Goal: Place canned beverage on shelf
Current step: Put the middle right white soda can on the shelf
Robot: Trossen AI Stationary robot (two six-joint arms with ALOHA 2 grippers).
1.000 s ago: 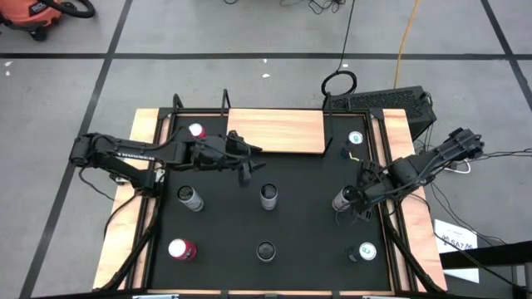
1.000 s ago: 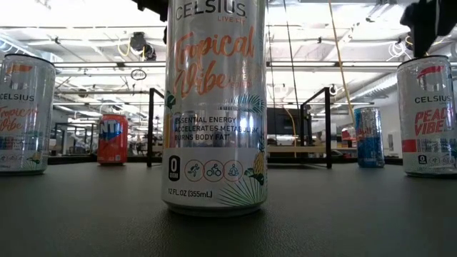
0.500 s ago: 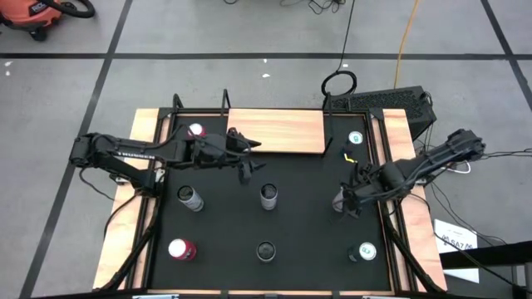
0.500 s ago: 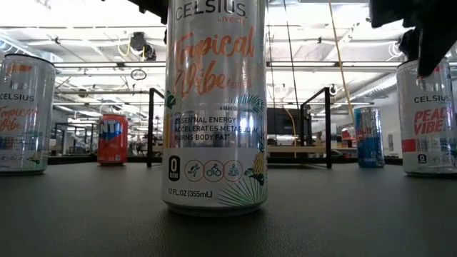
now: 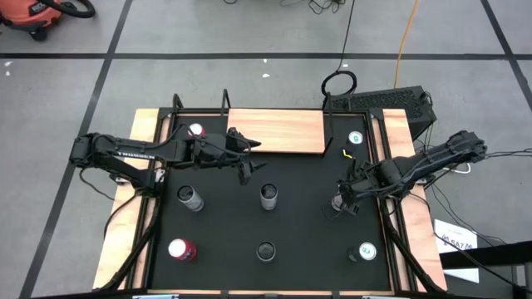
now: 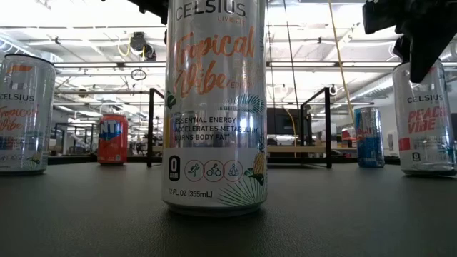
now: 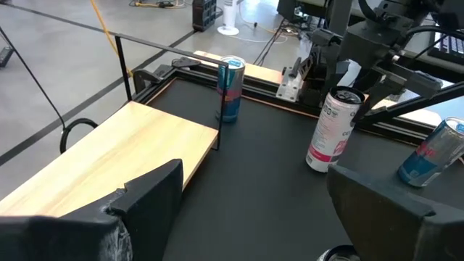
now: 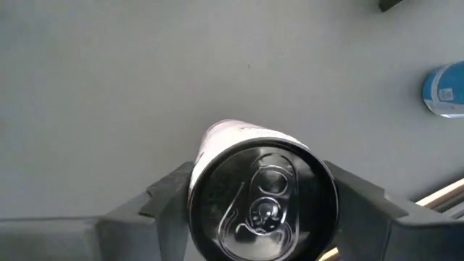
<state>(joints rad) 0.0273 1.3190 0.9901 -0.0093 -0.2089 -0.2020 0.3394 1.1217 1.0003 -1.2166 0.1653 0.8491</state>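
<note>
while upright, pink can (image 8: 262, 193) sits between right pincer (image 8: 264, 203) fingers.

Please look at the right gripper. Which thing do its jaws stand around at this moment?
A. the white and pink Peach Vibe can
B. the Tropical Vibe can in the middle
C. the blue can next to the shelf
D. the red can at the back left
A: in the right wrist view the right gripper has one jaw on each side of the Peach Vibe can, seen from above.
</note>
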